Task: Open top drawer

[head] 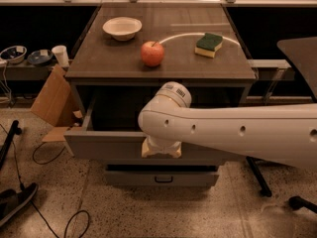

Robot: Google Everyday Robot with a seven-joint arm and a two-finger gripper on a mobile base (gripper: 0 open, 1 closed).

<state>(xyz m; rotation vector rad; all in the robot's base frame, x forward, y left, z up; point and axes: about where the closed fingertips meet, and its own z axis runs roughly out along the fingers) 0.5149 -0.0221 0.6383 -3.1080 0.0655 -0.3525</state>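
Cabinet (pixel 168 58): hand (pixel 161 150) at top drawer (pixel 101 146) (out)

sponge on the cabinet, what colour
The sponge is green over yellow, camera view. The gripper is at the front of the top drawer.

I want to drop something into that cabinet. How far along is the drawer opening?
Done: the top drawer stands pulled well out, its dark inside showing, while the lower drawer is shut. In hand: the gripper sits at the middle of the drawer front. Left: perhaps a little more pull, then backing the arm away.
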